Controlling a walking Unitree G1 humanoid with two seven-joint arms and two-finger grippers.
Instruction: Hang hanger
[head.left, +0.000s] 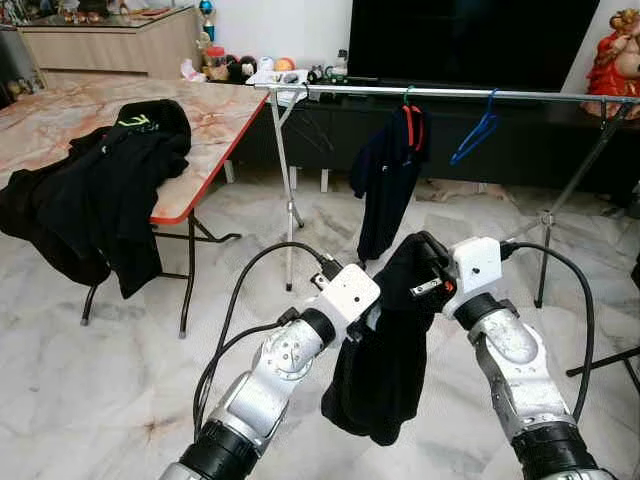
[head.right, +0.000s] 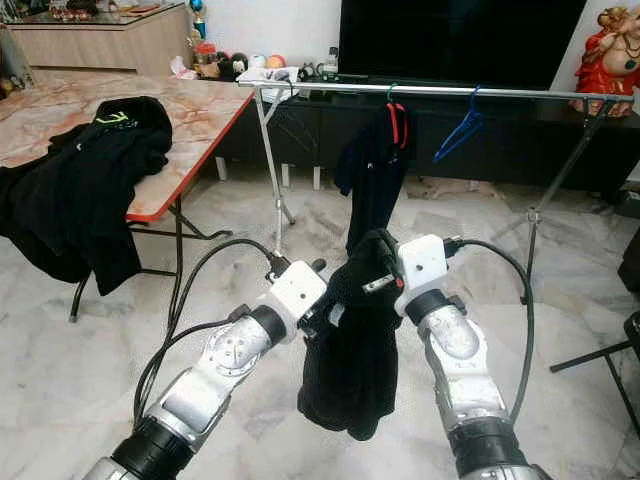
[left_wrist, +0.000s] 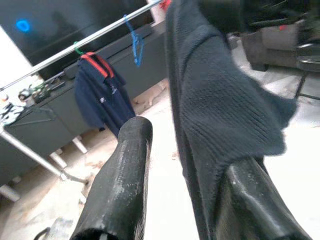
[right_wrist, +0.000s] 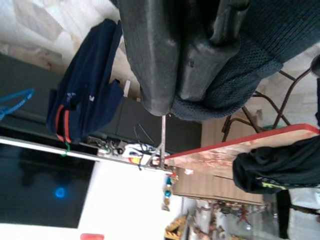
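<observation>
A black knit garment (head.left: 385, 370) hangs in front of me between my two arms. My right gripper (head.left: 428, 268) is shut on its top edge, and in the right wrist view the fingers (right_wrist: 150, 60) press together on the cloth. My left gripper (head.left: 372, 318) is at the garment's side and open; its two fingers (left_wrist: 125, 175) stand apart with the cloth draped against one of them. Ahead runs a metal clothes rail (head.left: 450, 92). On it hang a navy shirt (head.left: 385, 180) on a green hanger and a bare blue hanger (head.left: 476, 132).
A marble-topped folding table (head.left: 215, 120) stands on my left with a heap of black clothes (head.left: 110, 190) hanging over its edge. The rail's crossed legs (head.left: 288, 200) stand on the marble floor. A dark TV unit (head.left: 470, 130) lies behind the rail.
</observation>
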